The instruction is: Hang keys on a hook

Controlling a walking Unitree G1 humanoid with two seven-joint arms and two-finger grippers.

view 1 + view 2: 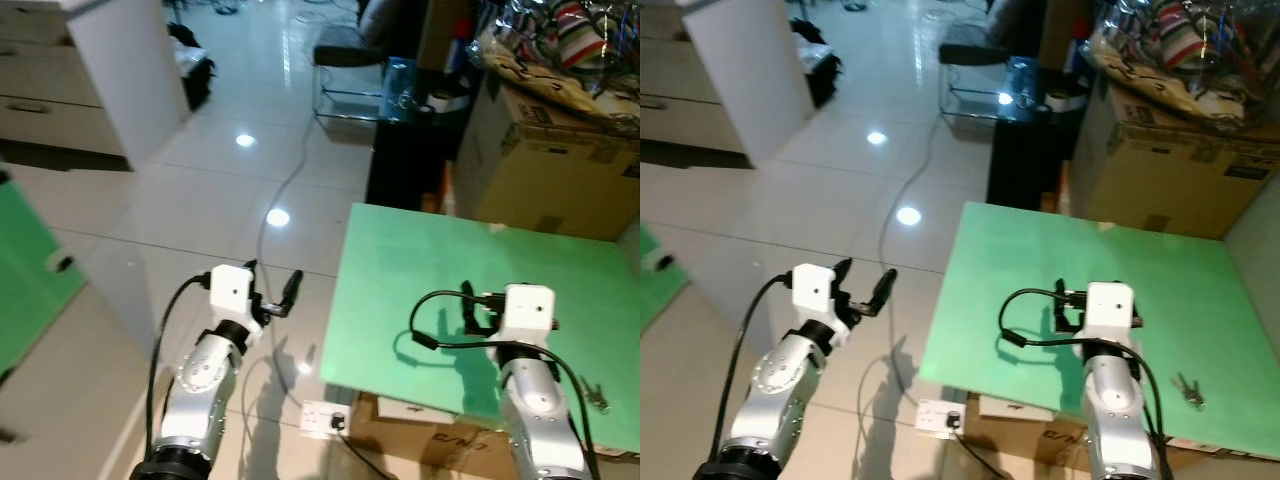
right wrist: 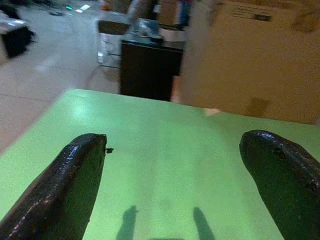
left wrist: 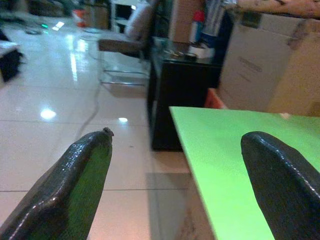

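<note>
Right tool open above worktop; shift right to keys, pinch the ring squarely.

Left gripper fingers spread, green table, black cabinet, tiled floor

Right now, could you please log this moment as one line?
left hand: open, above floor | right hand: open, over green table | keys: on table, untouched

Two silver jointed arms, each with a white boxy wrist housing, a looping black cable, and an end effector of two long black fingers: left end effector, right end effector.
</note>
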